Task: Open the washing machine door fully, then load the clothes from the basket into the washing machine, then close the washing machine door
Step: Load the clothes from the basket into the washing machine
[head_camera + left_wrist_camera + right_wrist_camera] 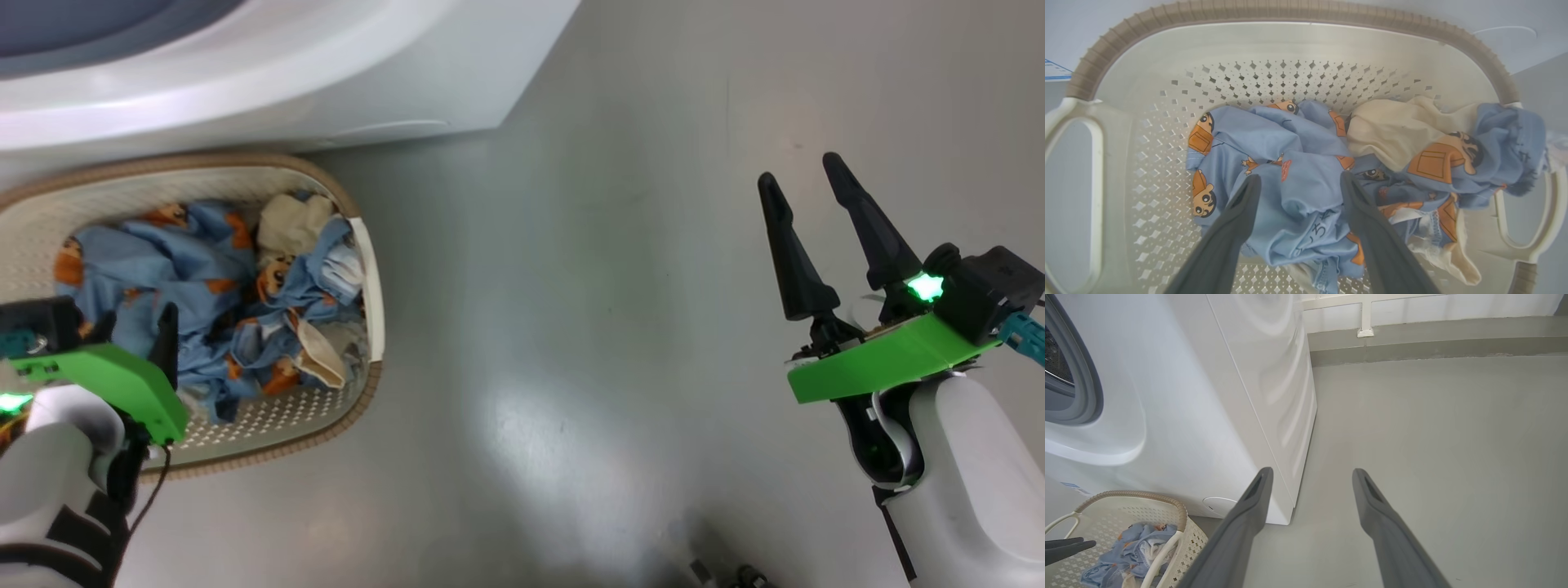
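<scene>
The cream basket [49,220] with a brown rim stands on the floor against the white washing machine [326,90]. It holds blue cartoon-print clothes [204,269] and a cream piece [290,224]. My left gripper [137,327] hangs open just over the pile. In the left wrist view its fingers straddle a fold of the blue clothes [1298,171], gripping nothing. My right gripper [800,175] is open over bare floor, far right of the basket. The right wrist view shows the machine's [1188,416] grey gasket [1086,384] around the uncovered drum mouth. The washing machine door is out of view.
Grey floor [588,327] spreads between the basket and my right arm. The machine's right front corner [1290,514] stands just ahead of the right gripper [1312,473]. A low wall ledge [1433,343] runs behind. A basket handle [1535,228] sits right of the pile.
</scene>
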Tool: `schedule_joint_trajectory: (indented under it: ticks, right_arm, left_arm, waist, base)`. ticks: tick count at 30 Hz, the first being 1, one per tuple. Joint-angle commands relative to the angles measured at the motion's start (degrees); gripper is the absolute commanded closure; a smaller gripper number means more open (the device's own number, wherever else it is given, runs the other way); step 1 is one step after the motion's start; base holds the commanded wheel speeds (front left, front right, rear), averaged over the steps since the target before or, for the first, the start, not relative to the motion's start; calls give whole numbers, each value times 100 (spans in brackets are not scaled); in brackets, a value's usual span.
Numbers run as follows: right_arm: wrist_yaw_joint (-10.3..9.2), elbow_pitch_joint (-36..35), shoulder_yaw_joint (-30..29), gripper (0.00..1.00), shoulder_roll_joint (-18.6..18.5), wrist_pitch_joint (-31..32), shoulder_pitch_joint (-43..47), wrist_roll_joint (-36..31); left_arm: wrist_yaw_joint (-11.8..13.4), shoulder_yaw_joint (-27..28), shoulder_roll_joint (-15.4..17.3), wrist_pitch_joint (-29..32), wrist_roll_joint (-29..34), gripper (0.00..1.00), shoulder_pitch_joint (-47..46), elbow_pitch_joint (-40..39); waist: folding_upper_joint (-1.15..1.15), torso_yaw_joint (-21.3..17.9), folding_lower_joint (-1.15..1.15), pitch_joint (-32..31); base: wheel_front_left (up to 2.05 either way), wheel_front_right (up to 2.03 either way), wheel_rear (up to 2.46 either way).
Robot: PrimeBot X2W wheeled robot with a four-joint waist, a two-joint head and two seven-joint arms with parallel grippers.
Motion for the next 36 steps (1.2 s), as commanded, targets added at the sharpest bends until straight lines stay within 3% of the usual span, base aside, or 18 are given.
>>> schedule_joint_trajectory:
  ticks: [1,22,23,24,36]
  right_arm:
    - [9,-148,142,0,-19,-42,66,-34]
    - [9,-361,459,0,-127,-42,-26,-68]
    - [9,-365,452,0,-135,-42,-14,-69]
    - [9,-365,444,0,-142,-42,1,-71]
    - [9,-296,319,0,-83,-42,129,-21]
  left_arm:
    - [-8,44,314,12,-91,0,-59,38]
    - [-8,-620,431,705,-915,2,-336,173]
    - [-8,-671,413,764,-958,65,-329,144]
    - [-8,-713,408,780,-991,100,-325,135]
    - [-8,-877,337,480,-1535,100,-106,197]
  waist:
    - [0,-130,0,212]
    - [0,-260,0,571]
    - [0,-258,0,558]
    - [0,-254,0,540]
    - [0,-77,0,107]
  base:
    - [0,0,0]
    - [0,0,0]
    - [0,0,0]
    - [0,0,0]
    - [0,0,0]
